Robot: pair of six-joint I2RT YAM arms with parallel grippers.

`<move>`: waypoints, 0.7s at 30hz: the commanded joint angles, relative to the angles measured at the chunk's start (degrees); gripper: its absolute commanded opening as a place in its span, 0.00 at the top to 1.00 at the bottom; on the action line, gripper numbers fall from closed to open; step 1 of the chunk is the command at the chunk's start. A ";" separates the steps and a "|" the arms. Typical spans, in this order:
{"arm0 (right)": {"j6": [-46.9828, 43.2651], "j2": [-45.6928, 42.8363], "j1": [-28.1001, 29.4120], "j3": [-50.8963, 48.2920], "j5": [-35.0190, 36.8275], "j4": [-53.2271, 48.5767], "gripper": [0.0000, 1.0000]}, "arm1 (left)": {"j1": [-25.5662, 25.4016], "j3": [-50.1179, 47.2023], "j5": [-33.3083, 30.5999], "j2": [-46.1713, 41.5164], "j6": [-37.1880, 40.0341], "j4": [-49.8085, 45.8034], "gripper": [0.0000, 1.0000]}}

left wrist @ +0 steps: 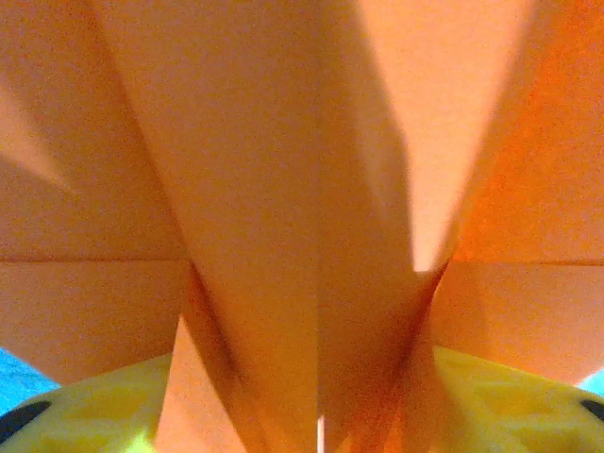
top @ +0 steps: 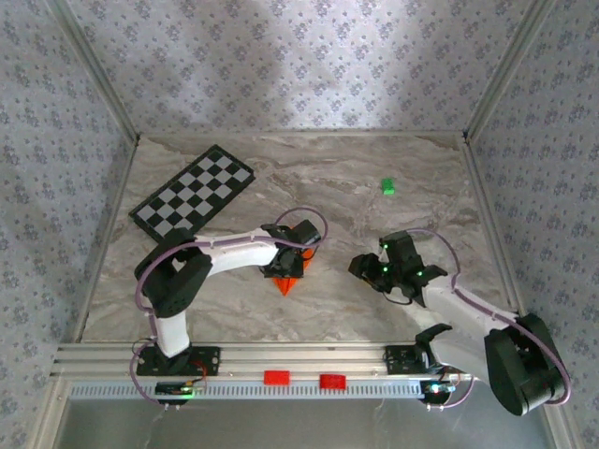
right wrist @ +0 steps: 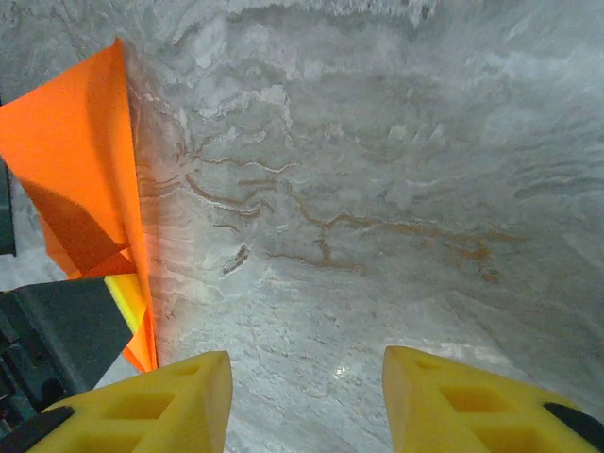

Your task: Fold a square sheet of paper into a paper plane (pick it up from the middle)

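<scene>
The left claw (top: 286, 266) is opening around the paper plane (top: 287, 283), whose orange tip points toward the near edge at the middle of the marble worktop (top: 374, 159). Its yellow fingers (left wrist: 99, 411) stand apart with the folded layers between them. The right claw (right wrist: 307, 370) stands partly open and empty over bare worktop, right of the plane and apart from it. A green block (top: 387, 187) lies farther back.

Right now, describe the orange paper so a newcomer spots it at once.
On the marble table, go from the checkered board toward the centre front. The left gripper is opening around the orange paper there: folded to a point, unlike the tiny green block farther back.
</scene>
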 commanded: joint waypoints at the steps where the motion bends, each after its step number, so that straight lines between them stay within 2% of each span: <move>1: -6.19 -3.54 -0.91 4.45 3.98 -9.32 0.52 | -0.82 2.47 -0.48 -4.75 -3.58 -3.78 0.40; 9: -17.04 -6.42 -6.55 13.04 18.65 -22.14 0.44 | -1.57 0.26 -6.01 -14.65 -5.86 -4.90 0.38; 12: -21.81 -5.98 -10.16 14.84 25.78 -21.87 0.42 | -1.43 -2.53 -11.68 -19.72 -3.98 -4.99 0.37; 13: -24.20 -5.82 -11.36 15.42 28.13 -21.16 0.42 | -0.80 -3.57 -14.21 -21.49 -2.97 -5.53 0.32; 15: -29.53 -5.58 -13.55 15.54 33.64 -17.33 0.38 | 1.77 -6.23 -19.16 -25.33 0.63 -5.92 0.29; 18: -38.77 -2.90 -16.49 8.19 42.26 1.47 0.32 | 9.62 -11.40 -26.11 -31.43 7.37 -4.75 0.19; 19: -42.21 -0.96 -17.46 5.27 41.98 8.93 0.32 | 13.36 -14.49 -26.97 -33.48 12.50 -0.88 0.13; 20: -44.93 1.15 -18.42 3.23 41.09 14.47 0.30 | 17.85 -17.15 -26.93 -35.13 15.52 2.23 0.03; 21: -46.32 3.32 -19.13 2.38 40.38 18.22 0.29 | 22.09 -18.50 -25.62 -36.18 18.84 4.07 0.01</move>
